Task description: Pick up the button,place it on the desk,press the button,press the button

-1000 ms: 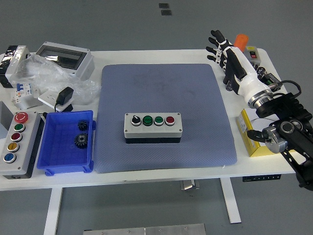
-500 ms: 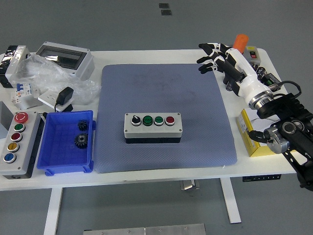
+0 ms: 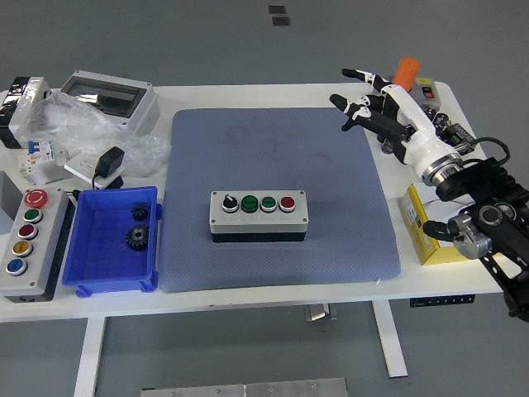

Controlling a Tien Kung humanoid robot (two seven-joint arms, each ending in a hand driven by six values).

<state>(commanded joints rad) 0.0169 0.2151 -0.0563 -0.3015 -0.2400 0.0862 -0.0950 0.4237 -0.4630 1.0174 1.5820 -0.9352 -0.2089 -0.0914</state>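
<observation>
A grey button box point(image 3: 259, 215) with a black selector knob, two green buttons and a red button lies in the middle of the blue-grey mat point(image 3: 277, 194). My right hand point(image 3: 369, 106) hovers over the mat's far right corner, well away from the box. Its fingers are spread and hold nothing. My left arm is out of view.
A blue bin point(image 3: 113, 240) with two gears stands left of the mat. A second button box point(image 3: 27, 241) lies at the far left. A plastic enclosure point(image 3: 109, 98) and bagged parts sit at the back left. A yellow box point(image 3: 428, 225) and an orange-topped pendant point(image 3: 411, 76) are at the right.
My right hand has turned from pointing away to pointing left over the mat's far right corner. The button box has not moved.
</observation>
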